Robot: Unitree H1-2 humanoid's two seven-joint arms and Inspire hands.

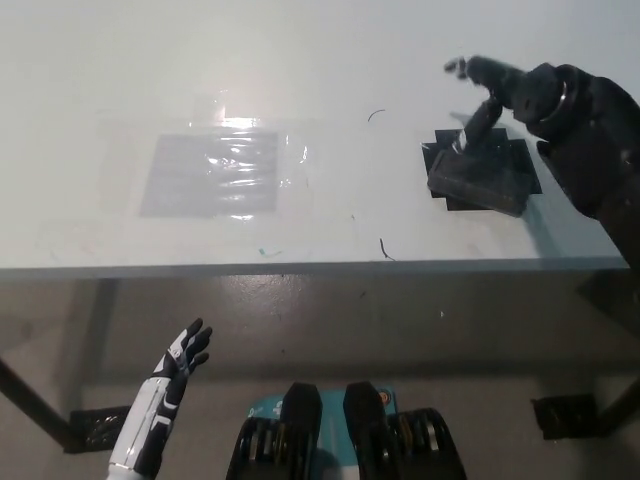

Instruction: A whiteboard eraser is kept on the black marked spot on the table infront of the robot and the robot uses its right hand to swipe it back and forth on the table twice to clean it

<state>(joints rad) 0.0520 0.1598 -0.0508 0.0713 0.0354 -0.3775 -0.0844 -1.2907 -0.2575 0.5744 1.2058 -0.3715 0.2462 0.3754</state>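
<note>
The whiteboard eraser (478,180) is seen on the black marked spot (515,157) at the right of the frame, so no swipe across the table (300,60) appears to have been made. The black right hand (500,95) is held just above the eraser's far edge with fingers spread, nothing grasped yet. The white left hand (180,358) is seen released at lower left, below the table edge.
</note>
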